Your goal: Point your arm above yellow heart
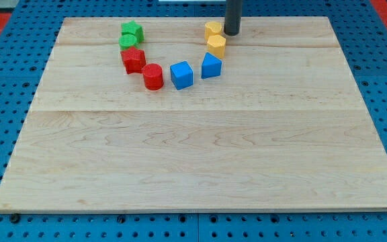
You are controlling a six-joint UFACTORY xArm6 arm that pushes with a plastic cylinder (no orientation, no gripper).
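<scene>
My tip [232, 33] holds nothing, sits just right of yellow heart [213, 29], contact unclear.

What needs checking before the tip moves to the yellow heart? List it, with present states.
1. My tip in view: ok, at the view's top, just right of the upper yellow block.
2. Which yellow block is the heart: cannot tell; the upper one looks likelier than the lower yellow block.
3. Tip apart from the upper yellow block: cannot tell, very close.
4. Tip already above the heart: not ok, it sits beside.
5. Blue blocks out of the path: ok, lower down.
</scene>
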